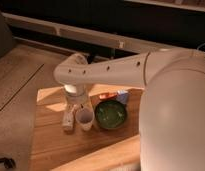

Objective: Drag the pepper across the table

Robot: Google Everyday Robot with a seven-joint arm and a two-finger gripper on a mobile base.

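Observation:
The pepper (pixel 107 95) is a thin red-orange strip lying on the wooden table (pixel 51 142), just behind the green bowl. My arm reaches in from the right and bends down at the wrist. The gripper (pixel 69 121) hangs low over the left part of the table, left of a white cup and about a bowl's width from the pepper. It holds nothing that I can see.
A green bowl (pixel 110 114) stands mid-table with a white cup (pixel 85 119) to its left. A blue-and-white packet (pixel 122 95) lies right of the pepper. My white arm (pixel 166 95) covers the table's right side. Floor lies to the left.

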